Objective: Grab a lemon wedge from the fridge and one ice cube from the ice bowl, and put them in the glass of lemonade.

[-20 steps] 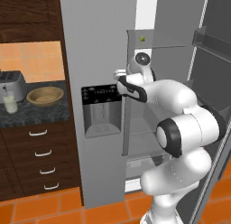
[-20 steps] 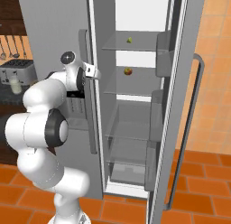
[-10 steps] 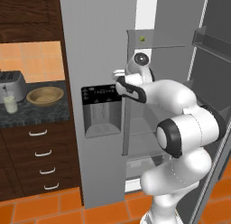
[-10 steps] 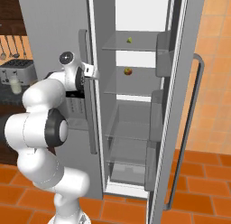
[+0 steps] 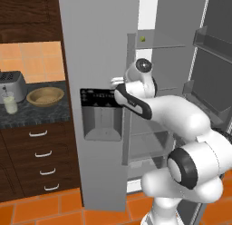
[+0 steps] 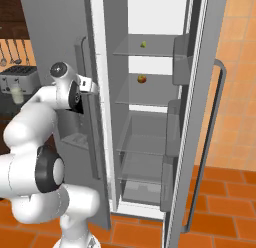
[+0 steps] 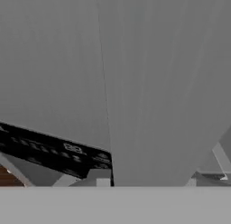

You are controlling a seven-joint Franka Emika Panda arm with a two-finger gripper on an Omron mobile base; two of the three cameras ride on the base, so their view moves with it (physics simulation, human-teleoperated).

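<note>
Fridge (image 6: 65,32), one, tall and light grey, two doors: left door slightly ajar with its black dispenser panel (image 5: 102,98) facing the room, right door (image 6: 200,107) swung wide open. Lemon wedge (image 6: 143,44), one, tiny and yellow-green, on the top glass shelf inside, toward the far wall. One small round reddish-orange fruit (image 6: 142,79) on the shelf below it. Gripper (image 6: 91,86), one, raised at the left door's inner edge on its long vertical handle (image 6: 80,67), level with the second shelf; wedge lies up and to the right of it, farther in, well apart. Fingers are closed around the left door's handle; nothing else visibly held. Ice bowl (image 5: 45,95), one, shallow tan wood, on the dark counter (image 5: 31,113) left of the fridge. Glass of lemonade (image 5: 9,103), one, left of the bowl, just in front of one silver toaster (image 5: 11,83).
</note>
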